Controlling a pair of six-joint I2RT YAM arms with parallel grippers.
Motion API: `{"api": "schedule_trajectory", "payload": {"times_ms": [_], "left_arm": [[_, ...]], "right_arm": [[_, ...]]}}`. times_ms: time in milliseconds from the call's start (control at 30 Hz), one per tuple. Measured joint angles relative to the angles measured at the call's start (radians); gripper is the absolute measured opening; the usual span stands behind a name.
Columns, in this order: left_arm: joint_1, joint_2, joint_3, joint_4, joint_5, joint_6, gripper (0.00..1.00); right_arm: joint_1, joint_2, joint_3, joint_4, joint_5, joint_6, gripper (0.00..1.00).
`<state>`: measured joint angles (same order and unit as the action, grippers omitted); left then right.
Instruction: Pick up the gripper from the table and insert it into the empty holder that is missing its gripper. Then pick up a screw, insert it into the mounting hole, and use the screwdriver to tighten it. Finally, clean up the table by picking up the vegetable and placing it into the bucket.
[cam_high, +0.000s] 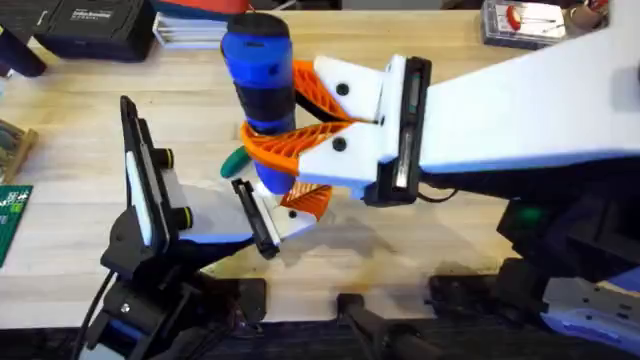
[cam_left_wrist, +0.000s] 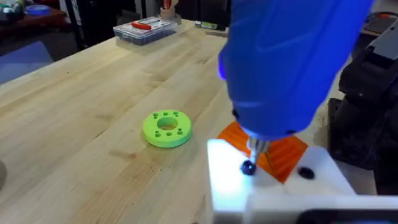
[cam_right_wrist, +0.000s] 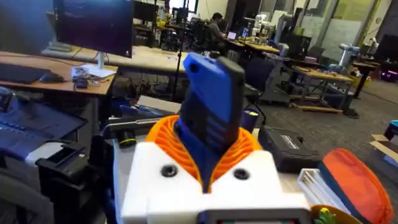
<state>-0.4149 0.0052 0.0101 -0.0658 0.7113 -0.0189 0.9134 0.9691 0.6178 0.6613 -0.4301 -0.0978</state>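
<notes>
Above the middle of the pale wooden counter (cam_high: 80, 120), the left pincer (cam_high: 285, 215) shows a white mount and orange ribbed tip; how its fingers stand I cannot tell. The blue pen-shaped screwdriver (cam_high: 262, 90) stands upright, clamped in the right pincer (cam_high: 300, 115), its metal tip (cam_left_wrist: 256, 149) over that mount. A bright green disc (cam_left_wrist: 166, 128) lies beside. No writing is legible.

Right gripper (cam_high: 300, 135) reaches across the middle, clamped shut; left gripper (cam_high: 290, 205) sits beneath it.
</notes>
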Motion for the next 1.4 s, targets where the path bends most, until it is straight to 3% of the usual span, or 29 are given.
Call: {"api": "schedule_trajectory", "payload": {"times_ms": [867,967,1233,1400], "left_arm": [[0.0,0.0,0.0,0.001,0.0,-0.003,0.012],[0.0,0.0,0.0,0.001,-0.001,-0.003,0.012],[0.0,0.0,0.0,0.0,-0.001,-0.003,0.012],[0.0,0.0,0.0,0.0,-0.001,-0.003,0.012]], "right_arm": [[-0.004,0.029,-0.006,0.056,0.003,0.0,0.028],[-0.019,-0.007,-0.006,0.093,0.003,0.005,0.028],[-0.053,-0.037,0.074,0.01,0.003,0.012,0.028],[-0.137,-0.038,0.074,-0.075,0.021,-0.029,0.028]]}}
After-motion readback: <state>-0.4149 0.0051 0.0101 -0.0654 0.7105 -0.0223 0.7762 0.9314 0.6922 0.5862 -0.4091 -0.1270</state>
